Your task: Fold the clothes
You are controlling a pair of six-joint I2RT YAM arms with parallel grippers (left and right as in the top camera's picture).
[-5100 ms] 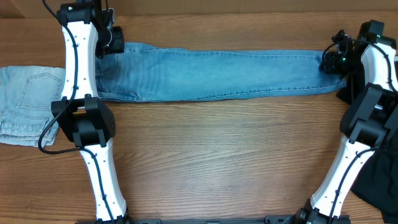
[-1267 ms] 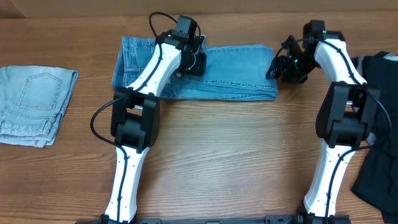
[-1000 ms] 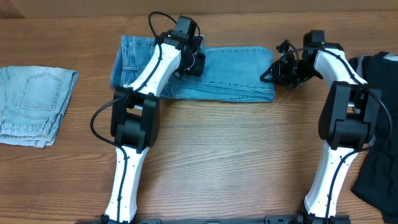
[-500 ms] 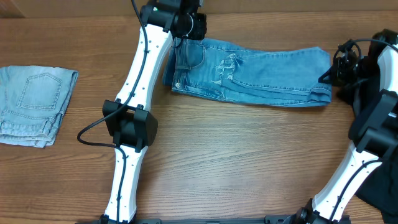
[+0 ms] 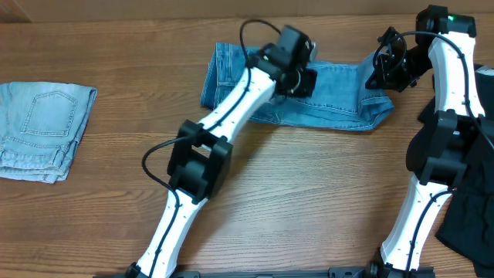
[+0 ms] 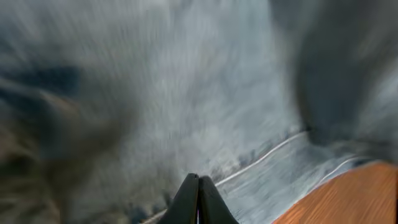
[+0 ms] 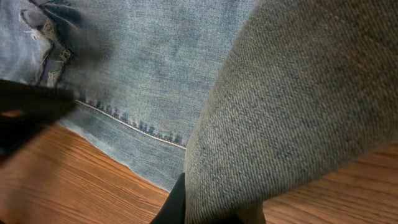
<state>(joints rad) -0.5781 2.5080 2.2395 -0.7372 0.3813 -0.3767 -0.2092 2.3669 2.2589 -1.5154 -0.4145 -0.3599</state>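
The medium-blue jeans (image 5: 340,96) lie folded across the far middle of the table, waist end to the left. My left gripper (image 5: 299,76) hovers over their middle. In the left wrist view its fingers (image 6: 199,190) are pressed together above blurred denim (image 6: 186,93), and nothing shows between the tips. My right gripper (image 5: 384,76) is at the jeans' right end. In the right wrist view it (image 7: 205,213) is shut on the jeans, with a thick fold of denim (image 7: 292,106) draped over its fingers and the flat layer (image 7: 155,62) lying below.
A folded pair of pale light-blue jeans (image 5: 42,131) lies at the table's left edge. A black garment (image 5: 472,224) sits at the right edge behind my right arm. Bare wooden tabletop (image 5: 309,201) spreads in front of the jeans.
My left gripper has swung right from the waist end to the jeans' middle and shut. My right gripper has moved left and up with the leg end, making the jeans shorter.
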